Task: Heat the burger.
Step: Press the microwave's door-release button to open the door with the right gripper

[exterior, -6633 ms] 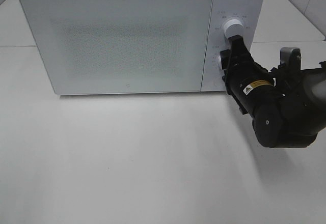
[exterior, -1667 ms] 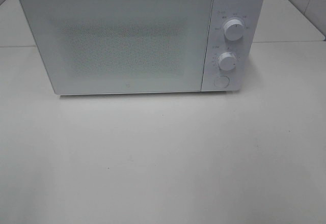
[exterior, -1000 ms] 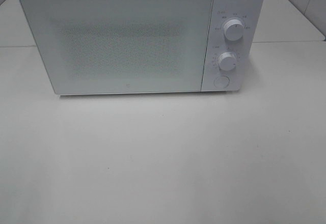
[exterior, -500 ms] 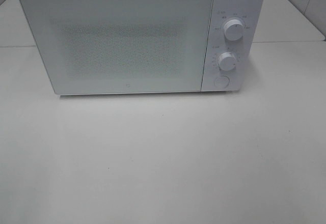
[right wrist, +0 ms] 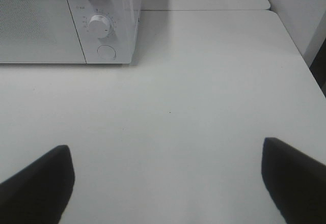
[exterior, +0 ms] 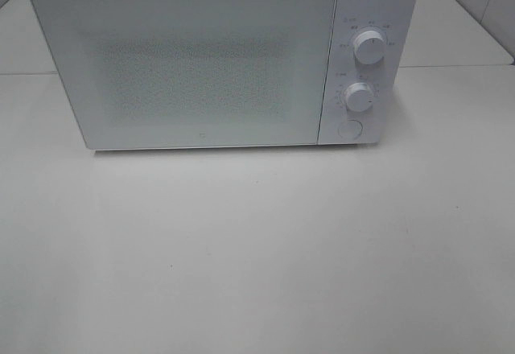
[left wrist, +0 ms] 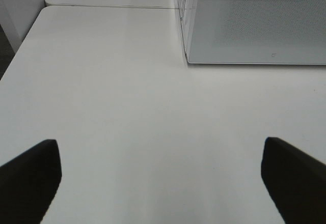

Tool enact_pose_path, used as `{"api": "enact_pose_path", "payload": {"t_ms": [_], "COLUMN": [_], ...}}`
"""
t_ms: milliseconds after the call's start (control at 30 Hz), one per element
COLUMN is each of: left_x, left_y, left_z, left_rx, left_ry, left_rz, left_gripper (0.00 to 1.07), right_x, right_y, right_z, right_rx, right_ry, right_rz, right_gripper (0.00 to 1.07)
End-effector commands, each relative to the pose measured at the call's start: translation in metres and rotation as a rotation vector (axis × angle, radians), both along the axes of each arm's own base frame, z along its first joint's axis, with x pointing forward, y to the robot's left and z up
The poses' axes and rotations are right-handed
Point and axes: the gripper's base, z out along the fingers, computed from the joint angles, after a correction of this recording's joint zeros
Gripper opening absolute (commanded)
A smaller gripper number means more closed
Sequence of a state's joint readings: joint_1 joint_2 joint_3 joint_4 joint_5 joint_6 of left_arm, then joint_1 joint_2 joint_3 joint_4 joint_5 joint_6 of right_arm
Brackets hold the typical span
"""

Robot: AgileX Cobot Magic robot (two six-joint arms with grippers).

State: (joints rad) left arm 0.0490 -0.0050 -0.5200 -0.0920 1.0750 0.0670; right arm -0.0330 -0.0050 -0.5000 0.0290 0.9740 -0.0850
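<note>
Withdrawn from the microwave (exterior: 193, 68) dials (exterior: 368, 47), the right gripper (right wrist: 165, 183) hovers over the white tabletop (exterior: 257, 249), as does the left gripper (left wrist: 162, 183). Both sets of fingers stand wide apart, holding nothing. Pale tiles (exterior: 487, 0) border the rear right. Microwave door is shut; burger location cannot be told.

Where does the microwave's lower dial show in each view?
Exterior high: lower dial, right of the door, above the round button.
Left wrist: not in it.
Right wrist: lower dial, just above the round button.
Shared landmark: the door, in all three.
</note>
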Motion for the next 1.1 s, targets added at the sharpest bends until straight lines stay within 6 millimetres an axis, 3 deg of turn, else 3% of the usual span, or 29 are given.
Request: {"api": "enact_pose_path", "payload": {"t_ms": [33,500,567,600,700,733,767,800,833,867,1100], "left_x": [-0.001,-0.001,-0.001,-0.001,-0.001,-0.001,-0.001,-0.001,-0.001,-0.001,-0.001], "left_y": [0.000,0.000,0.000,0.000,0.000,0.000,0.000,0.000,0.000,0.000,0.000], "left_z": [0.000,0.000,0.000,0.000,0.000,0.000,0.000,0.000,0.000,0.000,0.000], "left_rx": [-0.004,-0.004,-0.004,-0.004,-0.004,-0.004,-0.004,-0.004,-0.004,-0.004,-0.004], "left_ry": [-0.010,-0.010,-0.010,-0.010,-0.010,-0.010,-0.010,-0.010,-0.010,-0.010,-0.010], "left_rz": [0.006,0.006,0.006,0.006,0.006,0.006,0.006,0.006,0.006,0.006,0.006], "left_gripper": [1.01,1.01,1.01,1.01,1.01,1.01,1.01,1.01,1.01,1.01,1.01], "right_x": [-0.004,-0.003,-0.003,-0.003,-0.003,-0.003,-0.003,-0.003,-0.003,-0.004,0.008], "right_y": [0.000,-0.001,-0.001,-0.001,-0.001,-0.001,-0.001,-0.001,-0.001,-0.001,-0.001], "right_z": [0.000,0.002,0.002,0.002,0.002,0.002,0.002,0.002,0.002,0.004,0.018], "right_rx": [-0.001,-0.007,-0.007,-0.007,-0.007,-0.007,-0.008,-0.008,-0.008,-0.008,-0.033], "right_ry": [-0.031,-0.045,-0.044,-0.047,-0.048,-0.048,-0.048,-0.048,-0.048,-0.055,-0.106], "right_rz": [-0.010,-0.015,-0.015,-0.015,-0.015,-0.015,-0.015,-0.015,-0.015,-0.015,-0.005], "right_gripper": [1.01,0.91,0.81,0.70,0.63,0.46,0.37,0.37,0.13,0.00,0.00]}}
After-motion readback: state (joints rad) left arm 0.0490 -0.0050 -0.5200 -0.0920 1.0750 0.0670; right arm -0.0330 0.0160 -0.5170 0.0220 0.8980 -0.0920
